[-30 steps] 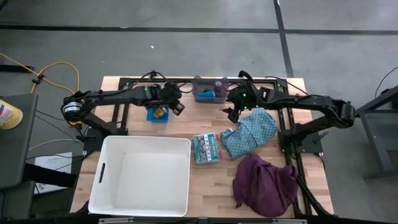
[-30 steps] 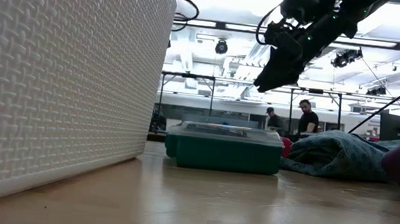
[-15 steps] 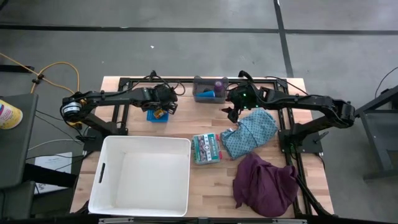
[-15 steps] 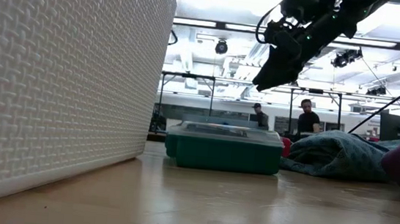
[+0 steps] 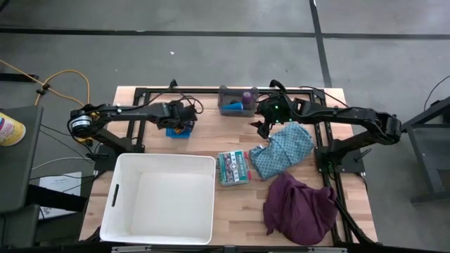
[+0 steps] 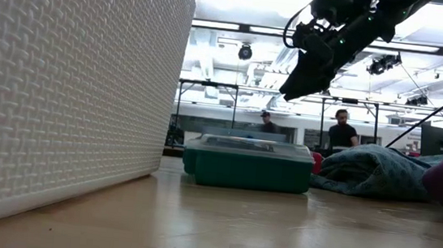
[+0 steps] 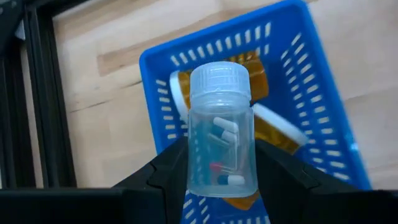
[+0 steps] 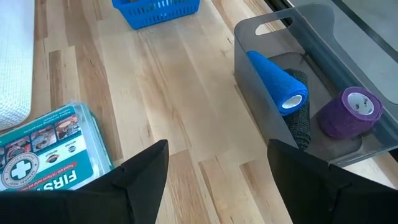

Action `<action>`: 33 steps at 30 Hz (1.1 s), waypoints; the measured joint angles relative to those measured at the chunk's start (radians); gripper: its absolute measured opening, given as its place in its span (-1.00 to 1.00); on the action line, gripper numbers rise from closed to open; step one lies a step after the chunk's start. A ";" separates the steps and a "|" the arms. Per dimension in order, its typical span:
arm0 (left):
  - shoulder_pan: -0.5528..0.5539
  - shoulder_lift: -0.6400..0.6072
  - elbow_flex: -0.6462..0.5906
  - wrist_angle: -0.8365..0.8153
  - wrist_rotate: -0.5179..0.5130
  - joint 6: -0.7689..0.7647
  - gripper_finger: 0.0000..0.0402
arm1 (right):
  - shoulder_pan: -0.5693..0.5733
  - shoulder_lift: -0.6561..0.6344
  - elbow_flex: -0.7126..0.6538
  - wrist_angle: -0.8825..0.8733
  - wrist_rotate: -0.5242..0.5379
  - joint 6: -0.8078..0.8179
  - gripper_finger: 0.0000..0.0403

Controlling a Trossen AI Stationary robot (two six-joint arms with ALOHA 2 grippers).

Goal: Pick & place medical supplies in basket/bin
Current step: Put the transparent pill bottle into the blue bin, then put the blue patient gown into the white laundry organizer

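My left gripper [image 7: 221, 155] hangs over the blue slotted basket [image 7: 311, 93], shut on a clear pill bottle [image 7: 221, 118] with a white cap and capsules inside. Two orange bottles [image 7: 258, 78] with white caps lie in that basket, which sits near the far edge [image 5: 178, 131]. My right gripper [image 8: 217, 180] is open in the air, near the grey bin [image 8: 267, 31]. The blue roll [image 8: 278, 81] and purple roll [image 8: 351, 112] lie in that bin. The teal patterned cloth [image 5: 283, 150] and the maroon cloth [image 5: 301, 207] lie on the table's right side. My left gripper pinches the clear pill bottle by its lower body [image 7: 200, 171] between the two fingers [image 7: 168, 177]. The fingers lie along the bottle, and its white cap [image 7: 219, 81] points away from the gripper, toward the basket. It hangs clear above the orange bottles.
A large white bin [image 5: 160, 198] stands at the near left; its woven wall [image 6: 62, 84] fills the low view's left. A green first-aid kit [image 5: 233, 167] lies mid-table. A dark roll [image 8: 300, 127] also lies in the grey bin. People stand far behind the table [image 6: 339, 127].
My left gripper has moved toward the table's left edge, from beside the blue basket's right side to above the basket. My right arm has kept still. A person in the room behind has walked leftward.
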 joint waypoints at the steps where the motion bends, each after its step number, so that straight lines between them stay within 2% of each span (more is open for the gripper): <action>1: 0.003 0.000 -0.006 0.000 0.000 -0.001 -0.23 | 0.000 0.000 0.000 0.000 0.000 0.000 0.30; 14: 0.016 0.000 -0.063 0.017 0.004 -0.002 -0.23 | 0.000 0.000 0.000 0.000 0.000 0.000 0.30; 22: 0.020 0.000 -0.063 0.018 0.007 -0.001 -0.07 | 0.000 0.000 0.000 0.000 0.000 0.000 0.30; 33: 0.020 0.000 -0.063 0.018 0.022 0.000 -0.04 | 0.000 0.000 0.000 0.000 0.000 0.000 0.30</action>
